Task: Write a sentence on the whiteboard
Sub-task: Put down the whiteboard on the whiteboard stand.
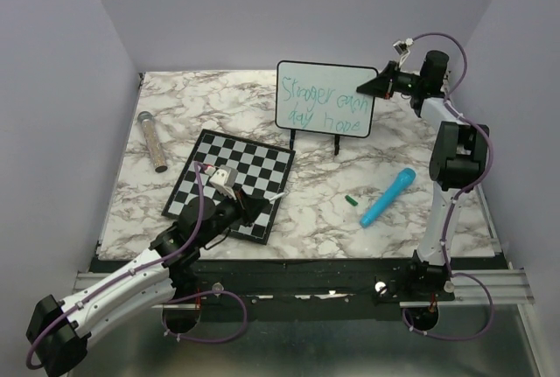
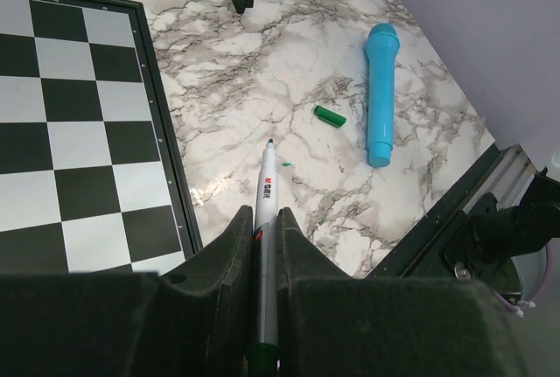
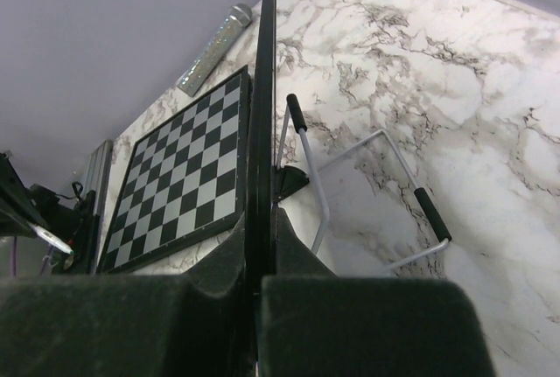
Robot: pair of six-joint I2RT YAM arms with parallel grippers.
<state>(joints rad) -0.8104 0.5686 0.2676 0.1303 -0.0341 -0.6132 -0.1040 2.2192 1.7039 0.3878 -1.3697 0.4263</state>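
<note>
Two teal lines of the sentence (image 1: 325,106) sit on the whiteboard (image 1: 350,75), which is held just above its wire stand at the back of the worktop (image 1: 324,211). The right gripper (image 1: 382,84) has its jaws clenched on a side edge of the board, probably to set it down on its stand. The left gripper (image 2: 265,219) has its jaws grasping the marker (image 2: 269,176), above the right side of the chessboard (image 1: 236,176).

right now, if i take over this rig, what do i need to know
Left pincer: shut on the uncapped marker, away from the board, above the right side of the chessboard.
Right pincer: shut on the whiteboard at its right edge; board held just above its stand.
Done: the sentence, two teal lines.
To do: cannot tell if it is complete; likely recap, green cap lies on the table.
</note>
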